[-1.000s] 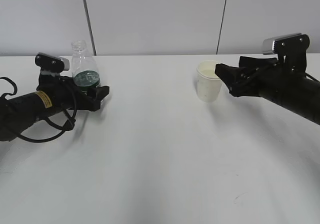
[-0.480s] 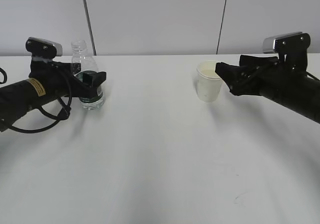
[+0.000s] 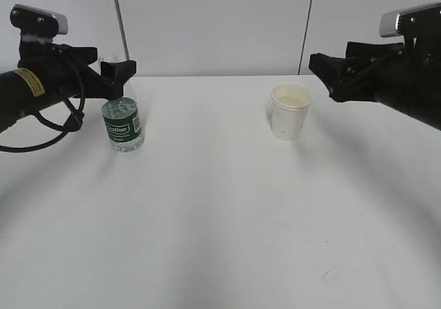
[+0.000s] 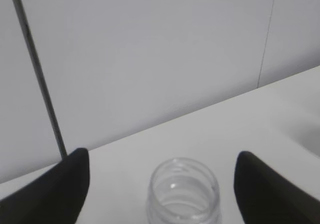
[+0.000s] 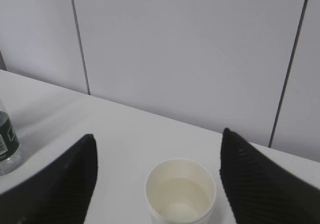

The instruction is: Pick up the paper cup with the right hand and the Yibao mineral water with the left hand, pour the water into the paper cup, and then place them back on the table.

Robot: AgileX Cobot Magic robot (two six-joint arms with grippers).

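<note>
Below and between the wide-spread fingers of the left gripper (image 4: pixel 160 184) stands the Yibao mineral water (image 3: pixel 122 123), upright on the table (image 3: pixel 220 212), its uncapped mouth just under the level of the fingertips and untouched by either one; in the exterior view this gripper hangs at neck height, above the green label. Across the table, the right gripper (image 5: pixel 157 179) is likewise spread wide and holds nothing, and the paper cup (image 3: pixel 290 112) sits below and ahead of it, centred in the gap as the right wrist view shows it, with water (image 5: pixel 179 198) lying in its bottom. Both things rest on the table with nothing gripping them, so by my reading the pour is done and the step in hand is the retreat. To do it well, each arm should lift straight up and draw back along its own line, keeping the fingers spread so that neither clips the bottle's neck nor the cup's rolled rim. The light cup would tip at a slight knock and spill, so the right arm needs the gentler exit. No sideways swing should come until the fingertips stand well clear.
</note>
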